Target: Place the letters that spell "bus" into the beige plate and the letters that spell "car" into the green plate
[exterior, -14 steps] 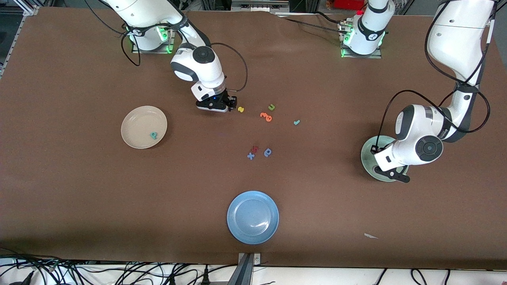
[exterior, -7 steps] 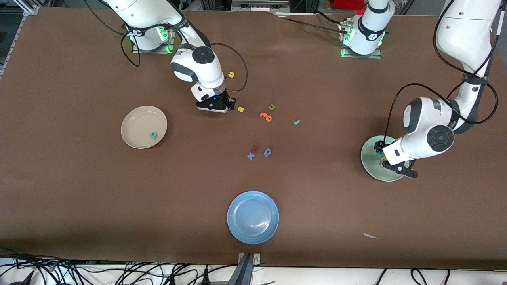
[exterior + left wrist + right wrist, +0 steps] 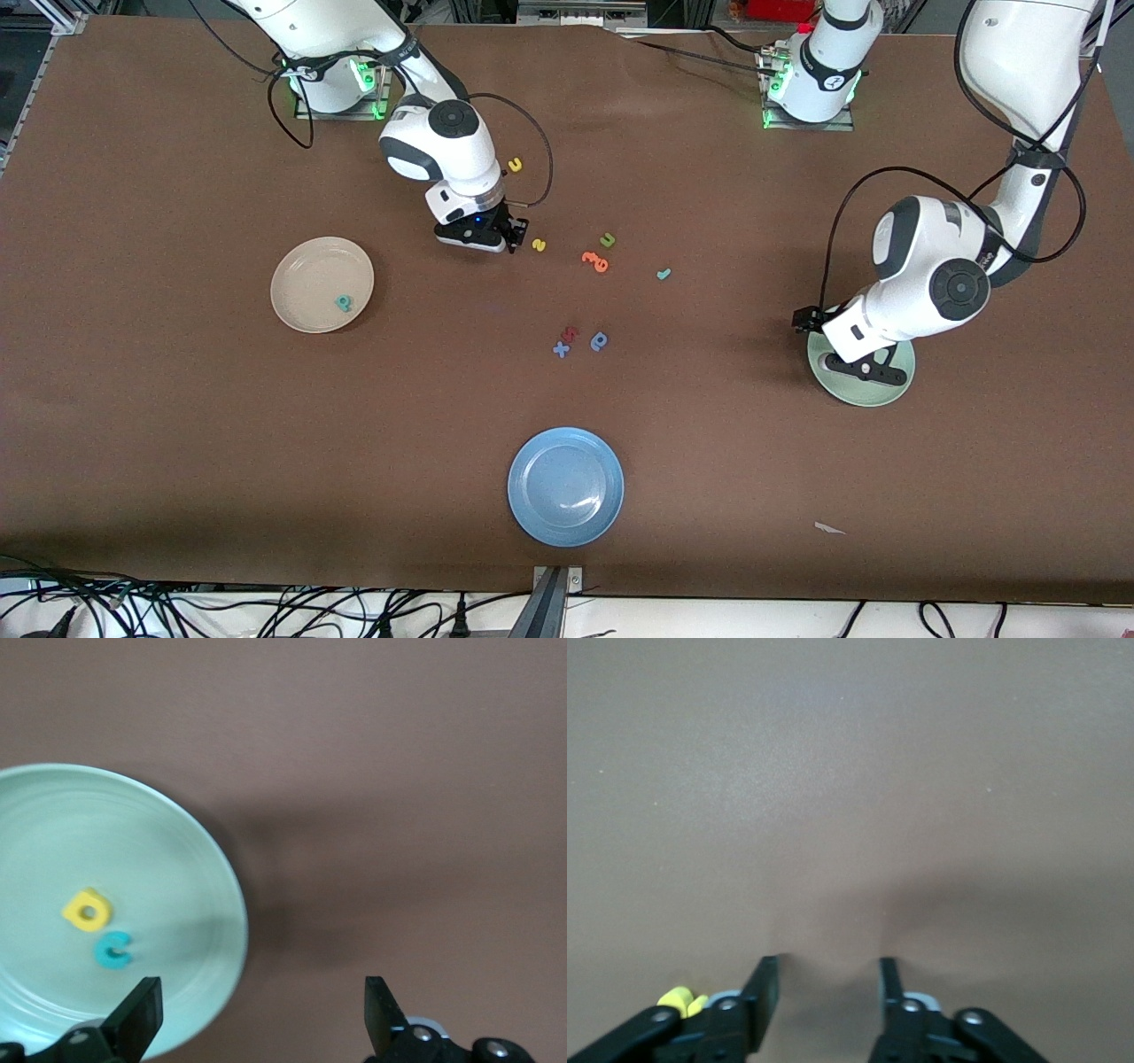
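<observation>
— What does everything sit on?

— A broad worktop [image 3: 177,425] covered in a matte brown, slightly speckled surface that fills nearly the whole front view. A small pale scrap [image 3: 829,529] lies on it near the camera-side edge.

— And along that edge?

— A tangle of black cables [image 3: 266,607] over a light floor, with a grey metal bracket [image 3: 551,601] fixed at the middle of the rim.

— Farther up?

— Metal framing [image 3: 567,11] and dark equipment along the top edge, plus something red [image 3: 780,9]. Lighting is even and soft, with diffuse shadows on the brown surface.
</observation>
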Motion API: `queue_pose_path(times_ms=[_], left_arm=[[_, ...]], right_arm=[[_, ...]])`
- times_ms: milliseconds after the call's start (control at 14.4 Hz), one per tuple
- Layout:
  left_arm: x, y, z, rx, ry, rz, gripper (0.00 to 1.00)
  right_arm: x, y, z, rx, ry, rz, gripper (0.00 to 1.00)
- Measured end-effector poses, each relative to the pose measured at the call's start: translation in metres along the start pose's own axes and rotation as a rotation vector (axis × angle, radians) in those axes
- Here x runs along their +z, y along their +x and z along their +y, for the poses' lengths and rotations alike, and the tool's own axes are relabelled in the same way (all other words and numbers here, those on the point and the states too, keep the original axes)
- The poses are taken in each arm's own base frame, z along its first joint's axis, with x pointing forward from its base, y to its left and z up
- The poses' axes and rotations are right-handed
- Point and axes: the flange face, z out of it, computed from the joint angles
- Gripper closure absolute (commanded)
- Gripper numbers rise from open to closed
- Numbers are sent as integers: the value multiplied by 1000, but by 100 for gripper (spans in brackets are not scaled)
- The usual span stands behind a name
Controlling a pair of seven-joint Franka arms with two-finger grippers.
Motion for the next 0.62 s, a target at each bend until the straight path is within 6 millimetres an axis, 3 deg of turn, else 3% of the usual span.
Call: queue_pose_path(times_ms=[208,416,624], left_arm=[[7,-19,50,-57,-13,38,0],[34,-54,105,-126,-40,92,0],[45,-80,165,-175,-58,77,0]], right_arm=[[-10,-37,-6,-2,-17,-11,0],[-18,-88,-15,-14,-57,-26,0],[-24,-118,-10,-40,-71,-22,0]])
